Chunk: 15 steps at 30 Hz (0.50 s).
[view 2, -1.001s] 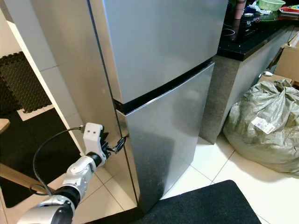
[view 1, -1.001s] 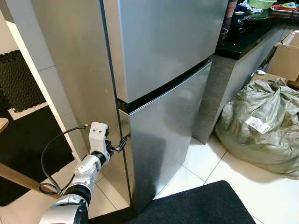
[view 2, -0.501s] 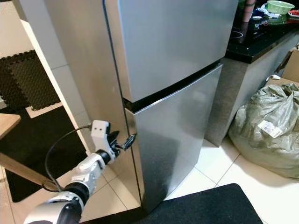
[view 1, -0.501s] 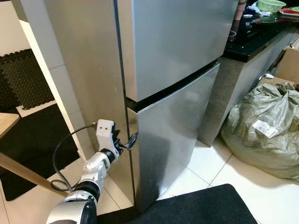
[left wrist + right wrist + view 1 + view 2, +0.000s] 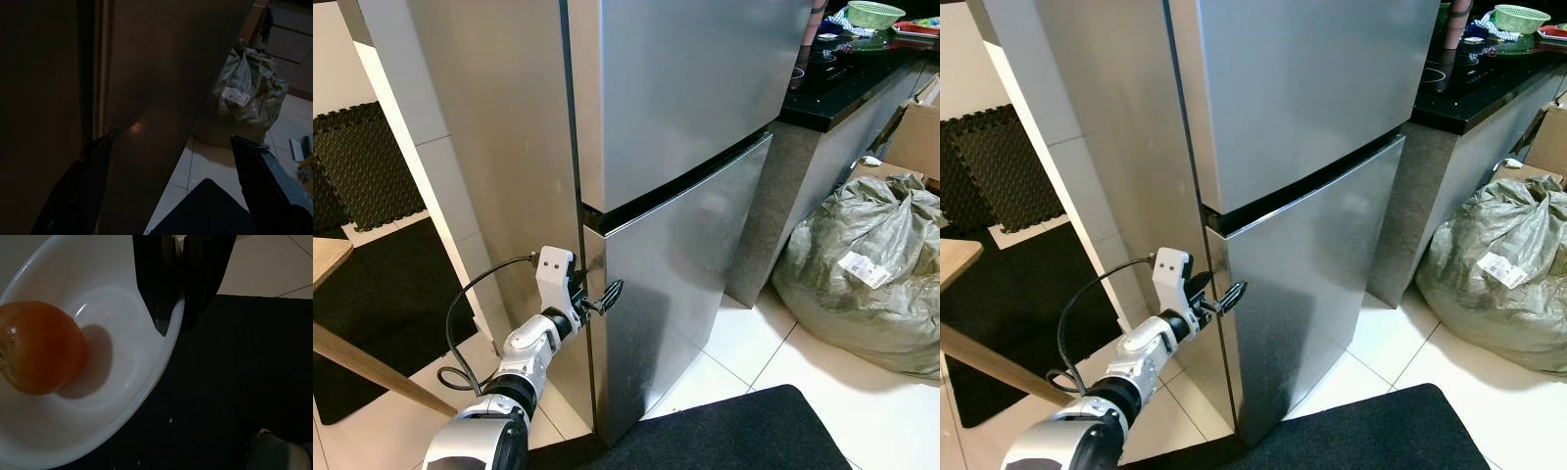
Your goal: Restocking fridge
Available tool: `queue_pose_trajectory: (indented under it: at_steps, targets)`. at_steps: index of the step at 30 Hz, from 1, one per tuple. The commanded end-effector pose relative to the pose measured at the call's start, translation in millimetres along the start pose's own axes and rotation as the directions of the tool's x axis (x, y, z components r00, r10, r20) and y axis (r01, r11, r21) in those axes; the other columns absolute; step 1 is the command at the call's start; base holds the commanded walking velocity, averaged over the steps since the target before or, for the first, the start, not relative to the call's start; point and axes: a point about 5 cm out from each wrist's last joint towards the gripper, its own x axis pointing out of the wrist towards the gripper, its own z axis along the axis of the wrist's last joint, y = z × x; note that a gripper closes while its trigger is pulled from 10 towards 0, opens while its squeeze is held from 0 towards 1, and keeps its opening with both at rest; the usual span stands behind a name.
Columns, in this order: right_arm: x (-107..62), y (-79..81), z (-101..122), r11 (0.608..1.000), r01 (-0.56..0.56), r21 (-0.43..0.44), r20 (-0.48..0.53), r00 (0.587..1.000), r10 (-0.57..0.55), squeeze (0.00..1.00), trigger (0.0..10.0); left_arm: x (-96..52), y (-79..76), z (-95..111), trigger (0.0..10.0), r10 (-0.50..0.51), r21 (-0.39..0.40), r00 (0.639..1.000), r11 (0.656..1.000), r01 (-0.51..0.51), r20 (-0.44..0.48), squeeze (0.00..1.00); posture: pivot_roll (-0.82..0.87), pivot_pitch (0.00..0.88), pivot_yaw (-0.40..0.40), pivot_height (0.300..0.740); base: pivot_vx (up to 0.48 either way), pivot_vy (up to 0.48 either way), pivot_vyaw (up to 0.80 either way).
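Kitchen tiles below; left gripper (image 5: 610, 294) fingers spread across the fridge (image 5: 685, 255) door edge, best hooked deeper; bowl (image 5: 98, 382) pinched by right gripper (image 5: 183, 308).

No readable text; white label (image 5: 860, 267) on grey sack (image 5: 862, 284) carries print, perhaps barcode, too small.
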Motion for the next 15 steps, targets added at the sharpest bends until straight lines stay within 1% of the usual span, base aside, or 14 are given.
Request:
queue_pose_trajectory:
  at_steps: [1,2,3,4,5,7,9,10,12,13,15]
  targets:
    - [-0.1,-2.3,2,1.000,0.010,0.017,0.010,1.000,-0.010,0.00,10.0,10.0,-18.0,-2,10.0,-0.094,-0.007,0.996,0.996,0.094,-0.014,0.00,-0.15,0.000,0.023,0.740,0.000,0.000,0.00]
    - [-0.1,-2.3,2,1.000,0.010,0.017,0.010,1.000,-0.010,0.00,10.0,11.2,-21.6,-2,10.0,-0.116,-0.014,0.993,0.993,0.116,-0.013,0.00,-0.15,0.000,0.023,0.740,0.000,0.000,0.00]
    - [-0.1,-2.3,2,1.000,0.010,0.017,0.010,1.000,-0.010,0.00,10.0,11.2,-21.6,-2,10.0,-0.116,-0.014,0.993,0.993,0.116,-0.013,0.00,-0.15,0.000,0.023,0.740,0.000,0.000,0.00]
    - [-0.1,-2.1,2,1.000,0.009,0.018,0.010,1.000,-0.010,0.00,10.0,13.5,-29.9,-4,10.0,-0.170,-0.024,0.985,0.985,0.170,-0.017,0.00,-0.15,0.000,0.024,0.740,0.000,0.000,0.00]
    - [-0.1,-2.1,2,1.000,0.009,0.018,0.010,1.000,-0.010,0.00,10.0,13.5,-29.9,-4,10.0,-0.170,-0.024,0.985,0.985,0.170,-0.017,0.00,-0.15,0.000,0.024,0.740,0.000,0.000,0.00]
    - [0.0,-1.8,2,1.000,0.009,0.019,0.011,1.000,-0.009,0.00,10.0,15.2,-41.8,-9,10.0,-0.247,-0.026,0.968,0.969,0.247,-0.031,0.00,-0.15,0.000,0.027,0.740,0.000,0.000,0.00]
    - [0.1,-1.2,3,1.000,0.007,0.023,0.014,1.000,-0.008,0.00,10.0,16.9,-59.4,-16,10.0,-0.341,-0.036,0.939,0.940,0.340,-0.048,0.00,-0.15,0.000,0.030,0.740,0.000,0.000,0.00]
    - [0.1,-1.2,3,1.000,0.007,0.023,0.014,1.000,-0.008,0.00,10.0,16.9,-59.4,-16,10.0,-0.341,-0.036,0.939,0.940,0.340,-0.048,0.00,-0.15,0.000,0.030,0.740,0.000,0.000,0.00]
    - [0.2,-0.8,4,1.000,0.007,0.024,0.016,1.000,-0.007,0.00,10.0,18.2,-70.0,-19,10.0,-0.388,-0.044,0.920,0.921,0.386,-0.056,0.00,-0.15,0.000,0.033,0.740,0.000,0.000,0.00]
    - [0.2,-0.8,4,1.000,0.007,0.024,0.016,1.000,-0.007,0.00,10.0,18.2,-70.0,-19,10.0,-0.388,-0.044,0.920,0.921,0.386,-0.056,0.00,-0.15,0.000,0.033,0.740,0.000,0.000,0.00]
    - [0.3,0.1,5,1.000,0.005,0.026,0.018,1.000,-0.006,0.00,10.0,19.9,-81.1,-22,10.0,-0.429,-0.057,0.902,0.903,0.426,-0.055,0.00,-0.15,0.000,0.033,0.740,0.000,0.000,0.00]
